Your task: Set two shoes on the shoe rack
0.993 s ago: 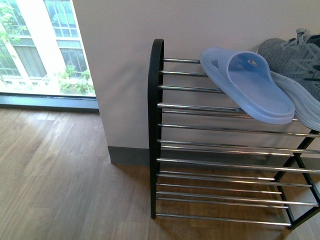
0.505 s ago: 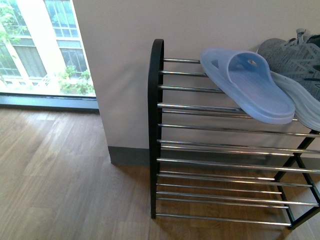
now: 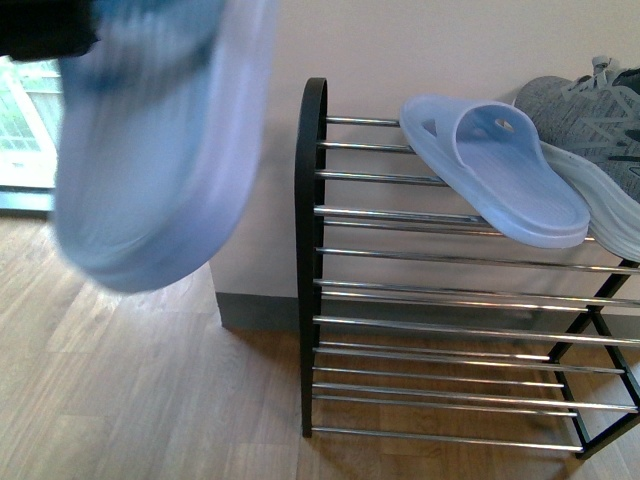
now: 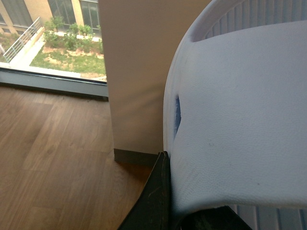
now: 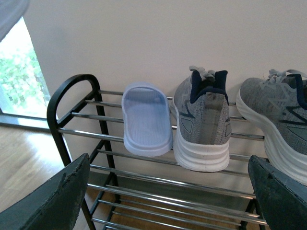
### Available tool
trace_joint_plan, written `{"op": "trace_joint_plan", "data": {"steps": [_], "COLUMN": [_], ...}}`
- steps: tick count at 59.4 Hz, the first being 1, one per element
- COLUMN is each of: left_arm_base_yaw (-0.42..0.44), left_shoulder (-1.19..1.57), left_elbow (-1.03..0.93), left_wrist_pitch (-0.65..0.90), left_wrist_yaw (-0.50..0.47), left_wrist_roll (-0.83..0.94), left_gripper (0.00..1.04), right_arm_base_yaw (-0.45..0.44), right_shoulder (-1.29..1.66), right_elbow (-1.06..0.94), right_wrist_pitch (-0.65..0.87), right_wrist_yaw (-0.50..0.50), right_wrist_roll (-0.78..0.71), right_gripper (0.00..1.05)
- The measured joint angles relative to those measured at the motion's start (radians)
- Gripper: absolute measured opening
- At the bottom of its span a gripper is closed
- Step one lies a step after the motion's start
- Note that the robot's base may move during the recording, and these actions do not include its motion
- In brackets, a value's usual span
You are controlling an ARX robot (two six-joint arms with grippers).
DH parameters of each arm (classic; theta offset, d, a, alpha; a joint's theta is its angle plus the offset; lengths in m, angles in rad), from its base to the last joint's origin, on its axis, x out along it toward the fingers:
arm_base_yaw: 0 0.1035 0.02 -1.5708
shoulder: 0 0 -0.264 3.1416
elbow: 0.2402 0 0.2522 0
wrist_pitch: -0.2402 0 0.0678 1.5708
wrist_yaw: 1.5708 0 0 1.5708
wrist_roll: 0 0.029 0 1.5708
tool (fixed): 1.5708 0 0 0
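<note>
A pale blue slide [image 3: 160, 140] hangs blurred in the air at the upper left of the front view, left of the shoe rack [image 3: 312, 250]. My left gripper [image 4: 182, 213] is shut on it, and the slide [image 4: 240, 120] fills the right half of the left wrist view. A second pale blue slide [image 3: 500, 170] lies on the rack's top tier beside a grey sneaker [image 3: 590, 110]. In the right wrist view my right gripper [image 5: 165, 201] is open and empty, facing the rack [image 5: 60, 103], the resting slide [image 5: 146, 120] and two grey sneakers [image 5: 201, 124] [image 5: 276, 124].
A pale wall stands behind the rack, with a grey baseboard [image 3: 260, 310] at its foot. A window [image 4: 57, 33] is to the left. Wooden floor [image 3: 130, 390] spreads in front of the rack. The rack's lower tiers [image 3: 450, 390] hold nothing.
The held pale blue slide has swung into the front view at the upper left, blurred by motion. The slide and sneaker on the rack have not moved.
</note>
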Motion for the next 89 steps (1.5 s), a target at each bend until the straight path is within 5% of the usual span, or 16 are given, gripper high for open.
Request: {"op": "trace_joint_plan", "data": {"steps": [27, 89], "left_arm_base_yaw": [-0.062, -0.079], "left_shoulder": [0.443, 0.928], "left_elbow": [0.437, 1.025], "left_wrist_pitch": [-0.175, -0.523], "left_wrist_yaw": [0.002, -0.143], "left_wrist_roll": [-0.066, -0.172], "left_gripper": [0.02, 0.02], "right_arm_base_yaw": [0.0, 0.0], "right_shoulder": [0.0, 0.0], "right_elbow": [0.0, 0.0], "right_wrist_pitch": [0.0, 0.0], "right_wrist_yaw": [0.0, 0.0], "right_wrist_roll": [0.0, 0.0], "right_gripper": [0.96, 0.96]}}
